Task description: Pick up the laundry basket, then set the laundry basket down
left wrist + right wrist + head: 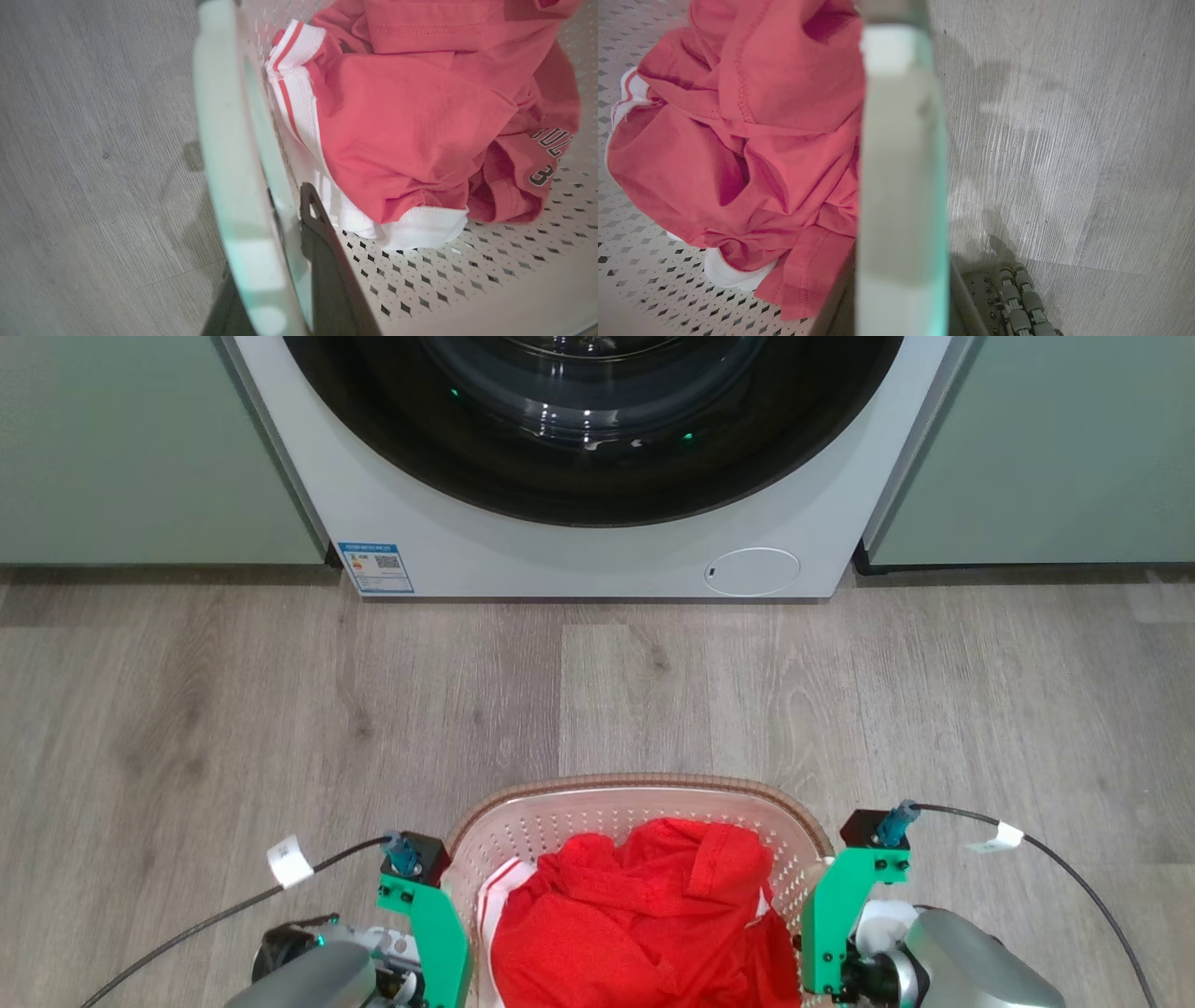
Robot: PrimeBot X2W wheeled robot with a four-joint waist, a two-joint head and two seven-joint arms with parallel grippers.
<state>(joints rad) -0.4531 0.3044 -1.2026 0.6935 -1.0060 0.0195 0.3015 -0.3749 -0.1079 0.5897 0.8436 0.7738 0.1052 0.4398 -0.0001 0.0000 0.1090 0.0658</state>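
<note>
The laundry basket [644,782], cream perforated plastic with a brown woven rim, sits at the bottom centre of the head view and holds a red garment with white trim [644,915]. My left gripper [275,242] is shut on the basket's white left handle [224,140], one dark finger [322,252] inside the wall and one outside. My right gripper [901,284] is shut on the white right handle [901,163], with dark fingers on either side of it. Whether the basket's base touches the floor I cannot tell.
A white front-loading washing machine [579,541] with a dark round door stands straight ahead, flanked by pale green cabinets [140,448]. Grey wood-look floor [597,691] lies between it and the basket. Rollers of my own base [1020,303] show by the right handle.
</note>
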